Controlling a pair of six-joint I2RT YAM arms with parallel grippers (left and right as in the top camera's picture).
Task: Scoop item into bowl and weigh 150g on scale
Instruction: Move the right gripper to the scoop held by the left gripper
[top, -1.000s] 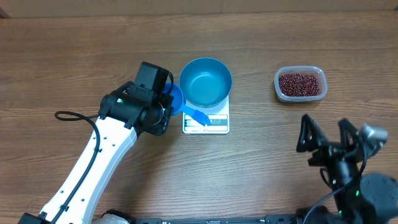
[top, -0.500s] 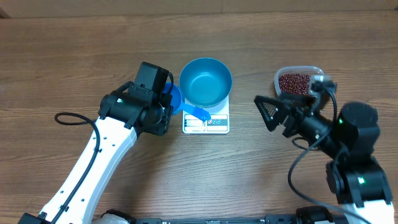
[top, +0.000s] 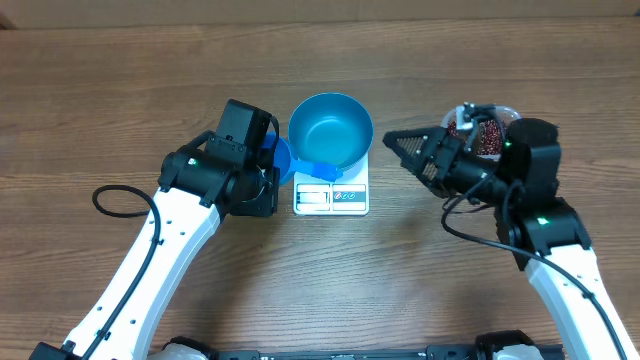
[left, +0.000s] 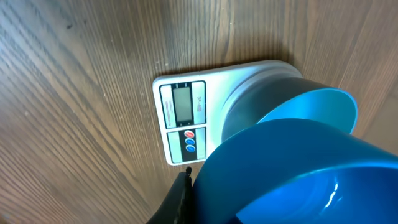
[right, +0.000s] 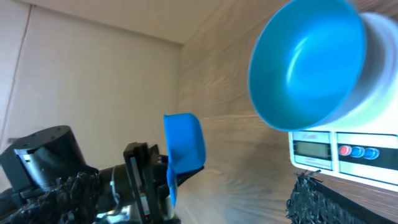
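- The beans lie in a clear tub at the far right of the desk, behind the right tool.
- The right arm crosses over the tub's near side and hides part of it. What shows of the tub is a maroon heap.
- The right tool is released, with its fingers spread wide and pointing left toward the bowl. It hangs over bare desk between the tub and the bowl, near the bowl's right rim but apart from it.
- The left tool is clenched on a small blue scoop, just left of the bowl and well apart from the beans.
- The scoop's cup sits close beside the bowl's left rim. Which part of the scoop is pinched is hard to make out, though it looks like the cup end.
- From the right wrist view the scoop's cup stands on edge.
- The bowl rests on the rear part of the scale, and its inside shows only bare blue.
- The scale's display and buttons stick out in front of the bowl, uncovered. The reading is too small to make out.
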